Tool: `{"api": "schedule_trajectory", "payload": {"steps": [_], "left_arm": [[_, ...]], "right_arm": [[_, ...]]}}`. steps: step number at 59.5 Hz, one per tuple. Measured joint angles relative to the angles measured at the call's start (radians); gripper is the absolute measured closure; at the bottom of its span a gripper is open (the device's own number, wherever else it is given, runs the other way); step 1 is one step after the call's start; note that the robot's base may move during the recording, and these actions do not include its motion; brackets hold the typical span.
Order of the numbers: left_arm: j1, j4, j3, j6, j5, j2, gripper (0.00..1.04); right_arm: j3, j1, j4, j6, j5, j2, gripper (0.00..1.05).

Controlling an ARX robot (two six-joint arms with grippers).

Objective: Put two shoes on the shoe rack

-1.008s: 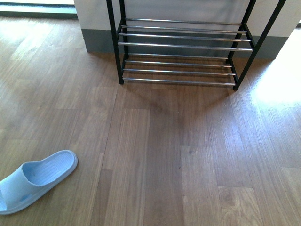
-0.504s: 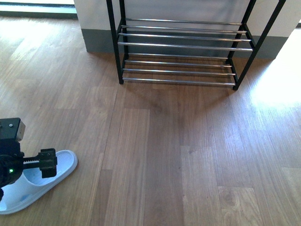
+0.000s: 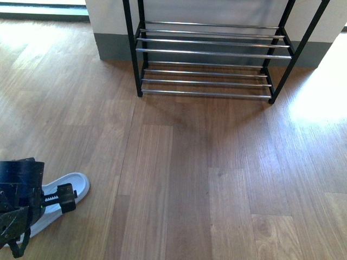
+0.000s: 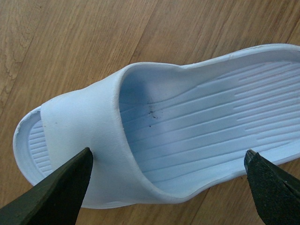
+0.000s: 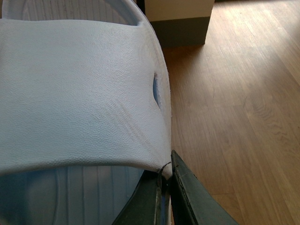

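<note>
The front camera sits on the robot's body, looking down and ahead over the floor (image 3: 190,179) to the far shoe rack (image 3: 211,51); the left wrist camera looks very close at the blue slipper (image 4: 187,126) the front view shows too; the right wrist camera hugs a second slipper (image 5: 79,93).

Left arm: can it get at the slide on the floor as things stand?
Probably yes. The left gripper is open right over the slide, fingertips spread along its side edge, with nothing between. The right gripper is shut on a second slide.
</note>
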Motion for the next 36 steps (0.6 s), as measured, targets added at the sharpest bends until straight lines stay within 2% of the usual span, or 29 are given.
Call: {"api": "schedule_trajectory", "payload": {"steps": [18, 26, 36], "left_arm": [[-0.018, -0.113, 0.086, -0.049, -0.051, 0.044, 0.10], [-0.021, -0.147, 0.069, -0.064, -0.046, 0.022, 0.34], [-0.008, -0.151, 0.051, -0.073, -0.031, 0.006, 0.55]], "right_arm": [[0.000, 0.000, 0.000, 0.000, 0.000, 0.000, 1.03], [0.000, 0.000, 0.000, 0.000, 0.000, 0.000, 1.03], [0.000, 0.000, 0.000, 0.000, 0.000, 0.000, 1.03]]}}
